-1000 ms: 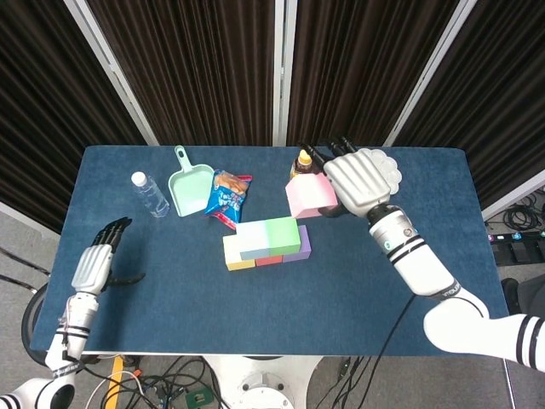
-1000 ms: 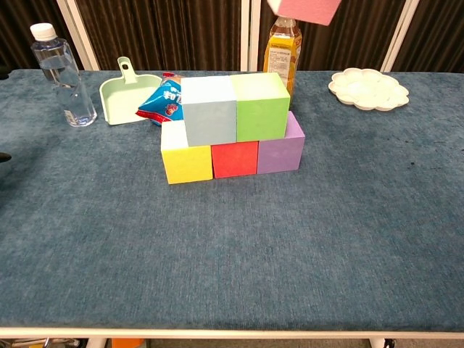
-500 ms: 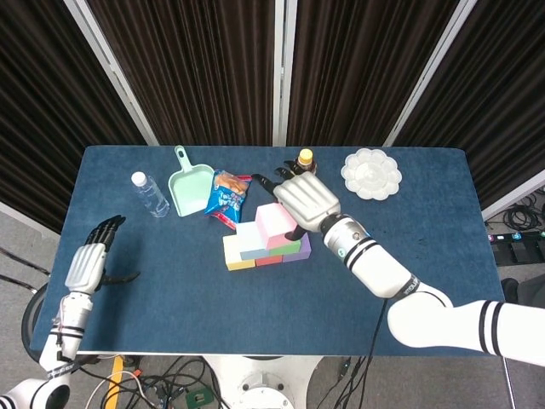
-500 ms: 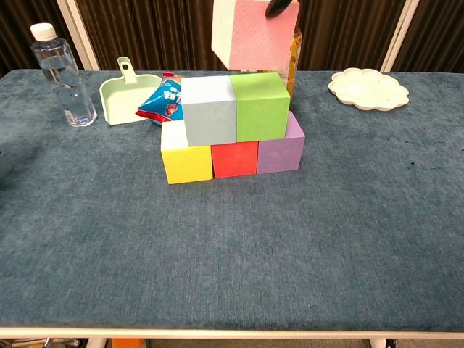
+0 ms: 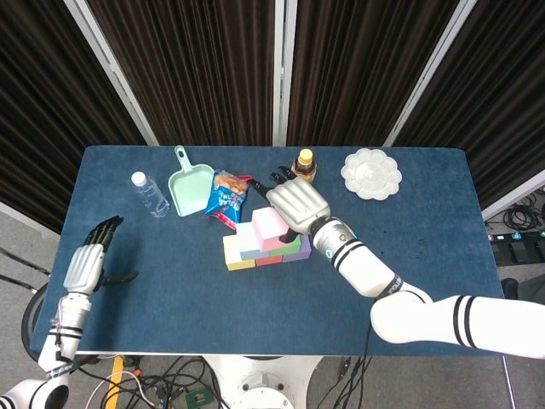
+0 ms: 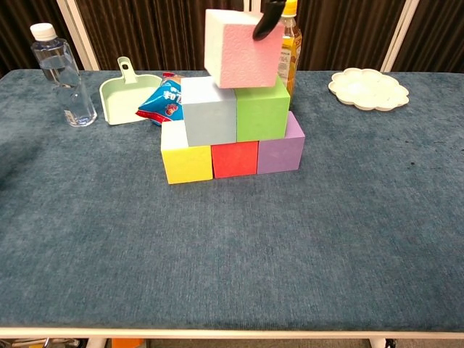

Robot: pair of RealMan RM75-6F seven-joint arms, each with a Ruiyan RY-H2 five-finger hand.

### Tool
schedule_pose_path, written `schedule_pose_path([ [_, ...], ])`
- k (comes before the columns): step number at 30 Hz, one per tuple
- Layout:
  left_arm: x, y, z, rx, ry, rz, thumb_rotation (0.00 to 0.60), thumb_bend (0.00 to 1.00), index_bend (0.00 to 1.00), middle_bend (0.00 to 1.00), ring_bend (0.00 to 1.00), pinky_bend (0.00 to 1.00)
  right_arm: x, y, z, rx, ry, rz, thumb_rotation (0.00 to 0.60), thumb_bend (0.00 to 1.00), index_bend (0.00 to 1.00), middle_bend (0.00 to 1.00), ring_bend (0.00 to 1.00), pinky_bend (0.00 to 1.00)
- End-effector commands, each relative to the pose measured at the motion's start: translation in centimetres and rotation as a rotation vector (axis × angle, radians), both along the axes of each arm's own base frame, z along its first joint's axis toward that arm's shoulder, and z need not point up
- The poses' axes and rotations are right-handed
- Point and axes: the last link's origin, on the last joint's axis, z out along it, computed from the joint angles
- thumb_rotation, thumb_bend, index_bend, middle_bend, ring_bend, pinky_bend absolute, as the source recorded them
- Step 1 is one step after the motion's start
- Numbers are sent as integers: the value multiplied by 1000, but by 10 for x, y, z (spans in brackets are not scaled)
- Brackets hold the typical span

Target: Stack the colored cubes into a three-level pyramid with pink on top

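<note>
Right hand (image 5: 296, 203) grips pink cube (image 6: 241, 49), tilted, just above light-blue cube (image 6: 209, 112) and green cube (image 6: 262, 109). Left hand (image 5: 88, 263) empty, fingers apart, table's (image 5: 426, 256) left edge.

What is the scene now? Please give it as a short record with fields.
bottom row: yellow cube, red cube, purple cube
middle row: light blue cube, green cube
pink cube: tilted, just above the middle row
right hand: holds the pink cube
left hand: holds nothing, near the table's left edge
behind stack: snack bag, dustpan, water bottle, drink bottle
far right: white palette
</note>
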Motion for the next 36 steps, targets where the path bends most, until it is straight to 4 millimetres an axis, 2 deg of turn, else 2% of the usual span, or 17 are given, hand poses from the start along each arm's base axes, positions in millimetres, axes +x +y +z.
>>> schedule_pose_path([
  [1, -1, 0, 0, -1, 0, 1, 600, 56, 62, 24, 0, 92, 4, -1, -5, -16, 8, 14, 600, 202, 0, 589, 103, 0],
  [17, -5, -1, 1, -9, -19, 0, 600, 55, 63, 24, 0, 92, 10, 12, -17, -78, 53, -25, 600, 212, 0, 589, 103, 0],
  [36, -9, -1, 0, -19, -28, 16, 600, 55, 63, 24, 0, 92, 15, 14, -21, -121, 78, -33, 600, 209, 0, 589, 103, 0],
])
